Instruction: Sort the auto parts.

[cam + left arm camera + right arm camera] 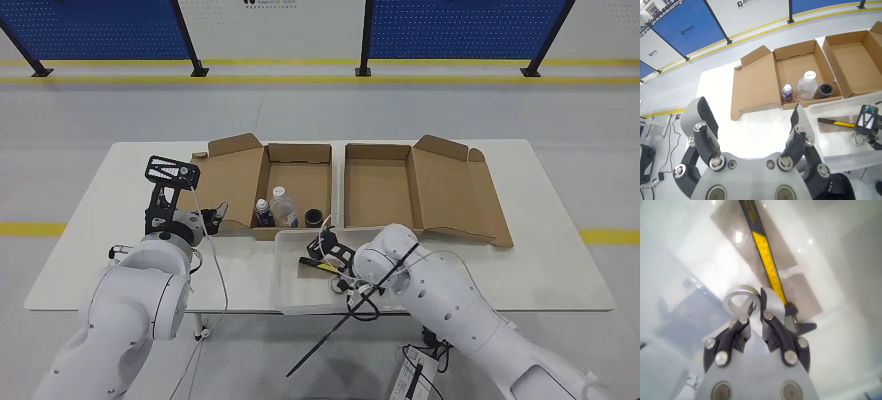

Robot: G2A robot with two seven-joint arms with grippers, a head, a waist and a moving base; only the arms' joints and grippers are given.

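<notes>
My right gripper [757,300] is shut on a silver metal ring [738,296], with one finger inside the ring and the other outside its wall. It holds the ring low over the white tray [815,108], beside a yellow and black caliper [768,262] that lies on a grey mat [730,224]. I cannot tell whether the ring touches the tray floor. My left gripper [751,115] hangs open and holds nothing, above bare table in front of the left cardboard box's [797,56] flap.
The left box [300,180] holds a blue spray can [787,92], a clear bottle [806,87] and a black cylinder [826,91] along its near wall. The right box [380,190] has nothing in it. The tray sits just in front of the boxes.
</notes>
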